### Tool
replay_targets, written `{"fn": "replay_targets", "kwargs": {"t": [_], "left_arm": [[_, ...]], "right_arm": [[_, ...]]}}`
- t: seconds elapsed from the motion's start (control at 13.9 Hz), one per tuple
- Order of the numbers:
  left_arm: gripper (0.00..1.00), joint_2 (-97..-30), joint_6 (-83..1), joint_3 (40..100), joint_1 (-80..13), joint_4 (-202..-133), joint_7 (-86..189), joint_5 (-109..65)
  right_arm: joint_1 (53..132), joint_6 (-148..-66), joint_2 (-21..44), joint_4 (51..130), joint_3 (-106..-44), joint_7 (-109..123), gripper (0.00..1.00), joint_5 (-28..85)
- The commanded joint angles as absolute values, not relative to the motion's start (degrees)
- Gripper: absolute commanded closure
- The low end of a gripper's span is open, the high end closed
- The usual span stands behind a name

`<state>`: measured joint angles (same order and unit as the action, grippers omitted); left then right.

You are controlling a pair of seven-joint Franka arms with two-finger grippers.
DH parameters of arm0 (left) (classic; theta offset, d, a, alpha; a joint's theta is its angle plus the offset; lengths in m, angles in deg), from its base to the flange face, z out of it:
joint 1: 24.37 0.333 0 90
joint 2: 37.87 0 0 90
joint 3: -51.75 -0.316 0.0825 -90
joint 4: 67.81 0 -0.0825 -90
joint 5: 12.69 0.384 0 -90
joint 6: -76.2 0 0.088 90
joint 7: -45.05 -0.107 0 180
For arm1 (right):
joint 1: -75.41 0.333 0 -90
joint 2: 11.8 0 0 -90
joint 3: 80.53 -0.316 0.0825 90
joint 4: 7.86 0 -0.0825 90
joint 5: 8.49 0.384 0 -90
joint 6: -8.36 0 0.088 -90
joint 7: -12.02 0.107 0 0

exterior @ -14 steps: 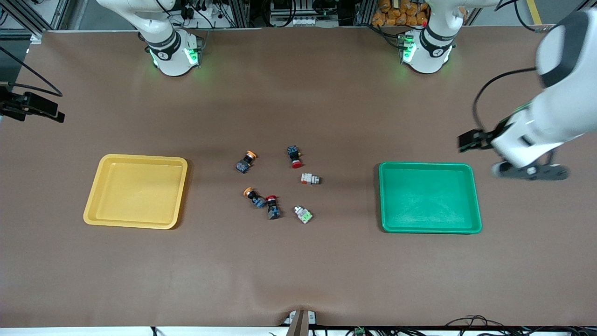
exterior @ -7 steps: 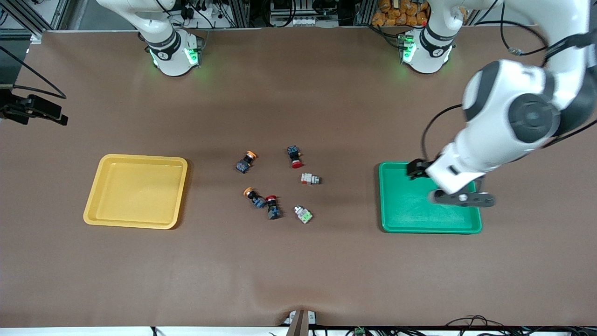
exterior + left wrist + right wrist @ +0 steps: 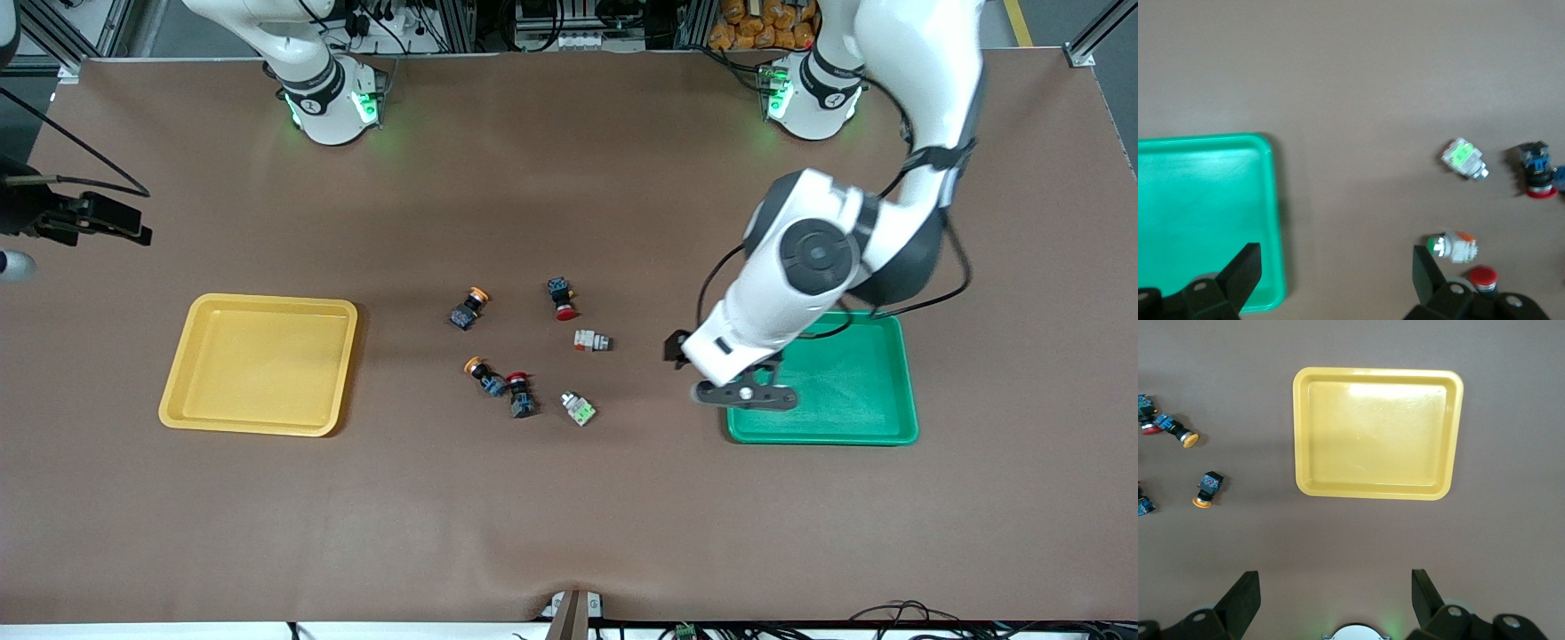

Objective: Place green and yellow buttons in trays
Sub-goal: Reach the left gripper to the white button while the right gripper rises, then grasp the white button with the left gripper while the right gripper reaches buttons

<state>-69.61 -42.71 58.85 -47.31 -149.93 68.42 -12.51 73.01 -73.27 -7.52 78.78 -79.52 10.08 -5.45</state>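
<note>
A: Where is the left gripper [image 3: 745, 396] hanging, and how are its jaws standing?

B: It is hovering over the edge of the green tray [image 3: 853, 418] that faces the buttons, jaws spread wide and gripping nothing. In the left wrist view the tray's rim [image 3: 1275, 220] is lying just inside one jaw, and the bare tabletop [image 3: 1358, 100] is filling the gap between the two.

A: And the buttons?

B: They are lying loose on the tabletop, out past the other jaw, toward the right arm's end. The whitish button with the light-green face [image 3: 579, 408] is sitting farther from that jaw, and the other whitish-grey button [image 3: 592, 340] is lying right beside the jaw. The two orange-capped buttons [image 3: 469, 308] [image 3: 484, 373] are lying farther off, with two red-capped switches [image 3: 561, 299] [image 3: 519, 394] among them.

A: What is the right gripper [image 3: 1331, 603] doing?

B: It is waiting high over the tabletop at the right arm's end, jaws spread and empty. In its wrist view the yellow tray [image 3: 1378, 490] is lying out ahead of the jaws, with nothing in it. The green tray is holding nothing either.
</note>
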Motion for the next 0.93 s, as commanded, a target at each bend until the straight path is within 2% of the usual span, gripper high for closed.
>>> {"fn": "replay_targets", "kwargs": {"t": [0.0, 0.43, 0.86], "left_arm": [[0.00, -73.11, -46.83, 58.34, -50.90, -148.94, 72.19, -12.33], [0.00, -78.03, -56.76, 58.43, -54.34, -149.29, 72.47, -12.51], [0.00, -80.50, -58.36, 58.43, -56.80, -149.99, 73.43, -12.60]], "right_arm": [[72.86, -72.76, -5.83, 78.19, -79.48, 9.47, 0.00, -3.31], [73.83, -72.67, -1.17, 78.19, -79.48, 9.38, 0.00, -3.39], [75.50, -68.46, 4.01, 78.27, -79.48, 9.38, 0.00, -3.31]]}}
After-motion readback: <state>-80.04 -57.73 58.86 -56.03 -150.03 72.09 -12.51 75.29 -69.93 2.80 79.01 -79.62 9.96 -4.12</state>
